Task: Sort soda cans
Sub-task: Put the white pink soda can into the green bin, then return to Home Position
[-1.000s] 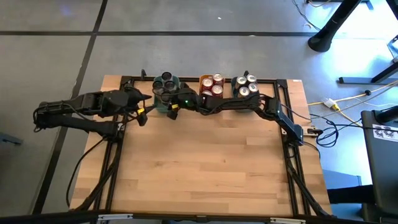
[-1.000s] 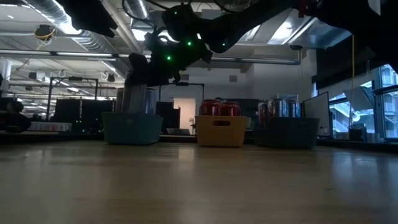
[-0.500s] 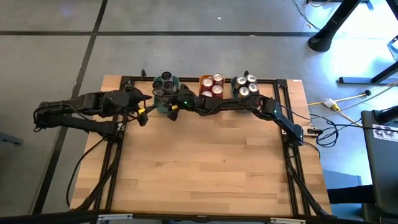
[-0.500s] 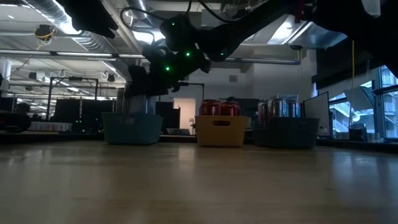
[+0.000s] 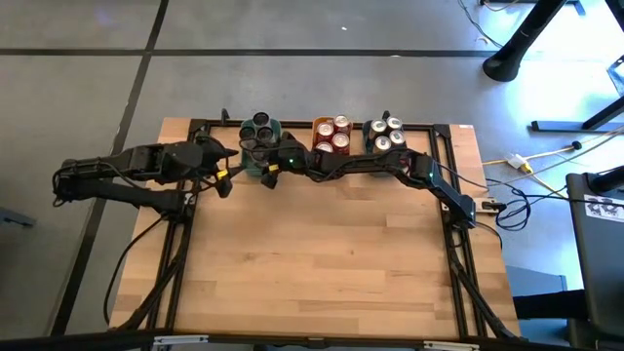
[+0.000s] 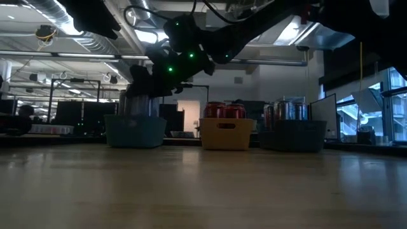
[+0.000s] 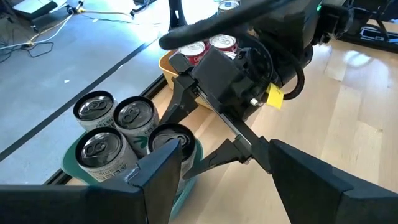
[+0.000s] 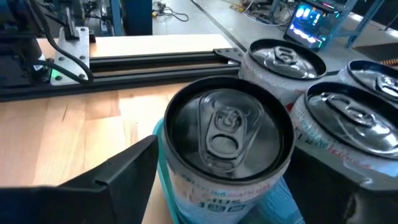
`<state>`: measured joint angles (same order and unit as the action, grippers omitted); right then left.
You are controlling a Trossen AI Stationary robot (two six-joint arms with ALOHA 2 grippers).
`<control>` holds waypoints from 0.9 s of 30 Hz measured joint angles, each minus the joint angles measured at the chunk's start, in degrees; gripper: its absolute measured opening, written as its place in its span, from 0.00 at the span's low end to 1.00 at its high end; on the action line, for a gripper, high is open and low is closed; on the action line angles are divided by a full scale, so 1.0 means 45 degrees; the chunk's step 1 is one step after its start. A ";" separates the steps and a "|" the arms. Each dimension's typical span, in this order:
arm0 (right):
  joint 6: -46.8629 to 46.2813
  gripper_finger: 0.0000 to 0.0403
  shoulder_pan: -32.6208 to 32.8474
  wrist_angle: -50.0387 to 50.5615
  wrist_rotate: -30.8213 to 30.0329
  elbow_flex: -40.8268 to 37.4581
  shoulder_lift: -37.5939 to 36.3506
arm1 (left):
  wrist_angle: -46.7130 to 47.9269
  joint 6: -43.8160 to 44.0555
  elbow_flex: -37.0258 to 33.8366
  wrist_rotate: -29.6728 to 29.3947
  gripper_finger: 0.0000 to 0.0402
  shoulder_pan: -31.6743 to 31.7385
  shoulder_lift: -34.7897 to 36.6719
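At the table's far edge stand a teal bin (image 5: 261, 136) of dark-silver cans, a yellow bin (image 5: 331, 136) of red cans and a grey bin (image 5: 384, 136) of silver cans. My right gripper (image 5: 257, 156) reaches across to the teal bin's near corner and is open around one soda can (image 8: 227, 143), (image 7: 169, 138). Three more cans (image 7: 115, 127) stand in that bin beside it. My left gripper (image 7: 230, 186) is open and holds nothing. It hovers just left of the teal bin (image 7: 186, 180). My right gripper has the soda can's side wall (image 8: 171, 180) between its two fingers (image 8: 118, 177), one on each side of the body below the rim. It comes slanting down from the near right. The can stands upright with its lower end inside the teal bin (image 8: 273, 199); its base is hidden.
The bins stand in a row against the black frame rail (image 5: 292, 125) at the far edge. The yellow bin (image 6: 224, 133) and the grey bin (image 6: 292, 135) are packed with cans. Bare wooden tabletop (image 5: 322, 263) stretches toward the near edge. Cables run along both sides.
My right gripper has come down a little toward the teal bin with the can between its fingers. The can now sits lower, with its bottom inside the bin next to the other cans. My left arm has stayed still.
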<state>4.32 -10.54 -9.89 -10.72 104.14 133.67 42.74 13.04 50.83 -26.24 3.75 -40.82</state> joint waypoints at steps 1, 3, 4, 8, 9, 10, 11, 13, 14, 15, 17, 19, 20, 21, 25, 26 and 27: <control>0.0000 0.79 0.0004 -0.0014 0.0000 0.0004 0.0000 | 0.0000 -0.0001 0.0000 0.0000 0.57 0.0000 0.0000; 0.0000 0.81 0.0004 -0.0020 0.0000 0.0003 0.0000 | 0.0000 0.0003 0.0000 0.0000 0.57 0.0000 0.0000; 0.0000 0.81 0.0004 -0.0045 0.0000 0.0001 0.0000 | 0.0000 0.0003 0.0000 0.0000 0.57 0.0000 0.0000; -0.0003 0.82 0.0004 -0.0118 -0.0292 0.0000 0.0000 | 0.0000 -0.0001 0.0000 0.0000 0.57 0.0000 0.0000; -0.0003 0.82 0.0004 -0.0115 -0.0383 -0.0001 0.0000 | 0.0000 0.0003 0.0000 0.0000 0.57 0.0000 0.0000; -0.0005 0.82 0.0004 -0.0128 -0.0396 -0.0001 0.0000 | 0.0000 0.0003 0.0003 0.0000 0.57 0.0000 0.0000; -0.0009 0.82 0.0011 -0.0157 -0.0416 -0.0001 -0.0004 | -0.0005 0.0003 0.0000 0.0000 0.57 0.0000 0.0000; -0.0192 0.82 0.0044 -0.0158 -0.0477 0.0015 -0.0046 | 0.0000 0.0003 0.0000 0.0000 0.57 0.0000 0.0000; -0.0289 0.82 0.0078 -0.0116 -0.0506 0.0114 -0.0049 | 0.0000 0.0003 0.0000 0.0000 0.57 0.0000 0.0000; -0.0313 0.82 0.0100 -0.0089 -0.0535 0.0226 -0.0049 | 0.0004 0.0001 0.0000 0.0000 0.57 0.0000 0.0000; -0.0291 0.82 0.0181 0.0055 -0.0603 0.0490 -0.0059 | 0.0010 0.0003 0.0000 0.0000 0.57 0.0000 0.0000; -0.0220 0.82 0.0205 0.0293 -0.0725 0.0700 -0.0082 | 0.0015 0.0003 0.0000 0.0000 0.57 0.0000 0.0000; -0.0195 0.82 0.0241 0.0463 -0.0794 0.0788 -0.0087 | 0.0015 0.0003 0.0000 0.0000 0.57 0.0000 0.0000; -0.0192 0.82 0.0278 0.0704 -0.0848 0.0893 -0.0087 | 0.0015 0.0003 0.0002 0.0000 0.57 0.0000 0.0000; -0.0188 0.82 0.0330 0.1899 -0.0951 0.1654 -0.0087 | 0.0015 0.0003 0.0000 0.0000 0.57 0.0000 0.0000; -0.0154 0.82 0.0344 0.2336 -0.1064 0.1930 -0.0092 | 0.0019 0.0008 0.0000 0.0000 0.57 0.0000 0.0000; -0.0061 0.82 0.0400 0.2886 -0.1114 0.2200 -0.0097 | 0.0019 0.0006 0.0002 0.0000 0.57 0.0000 0.0000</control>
<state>4.04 -8.74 3.10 -15.74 114.04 133.23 42.83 13.07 50.84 -26.24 3.75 -40.82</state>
